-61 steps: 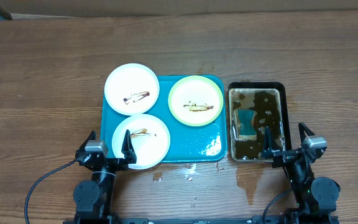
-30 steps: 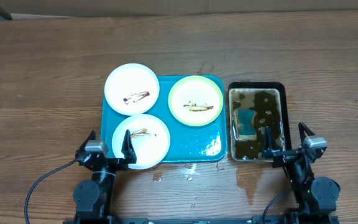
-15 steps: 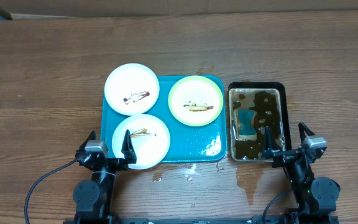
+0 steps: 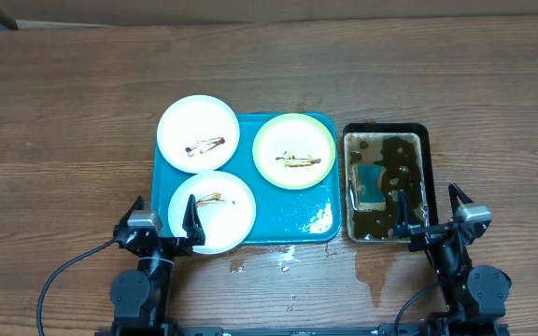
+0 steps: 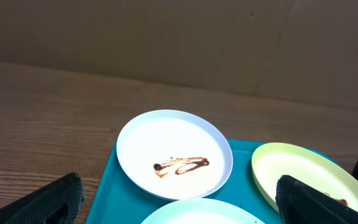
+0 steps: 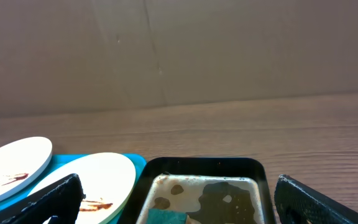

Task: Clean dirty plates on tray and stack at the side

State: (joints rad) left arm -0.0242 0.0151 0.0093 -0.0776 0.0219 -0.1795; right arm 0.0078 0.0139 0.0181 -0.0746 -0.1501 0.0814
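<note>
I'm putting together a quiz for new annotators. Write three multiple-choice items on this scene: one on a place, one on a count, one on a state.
1. Where is the sponge? A in the pan; B on a white plate; C on the green plate.
2. How many plates are white? A one; B two; C three.
3. What state are the plates in? A stacked; B wiped clean; C all streaked with sauce.
Answers:
1 A, it sits in the pan's brown water.
2 B, two are white and the third is the green plate.
3 C, they lie unstacked and each has a brown streak.
</note>
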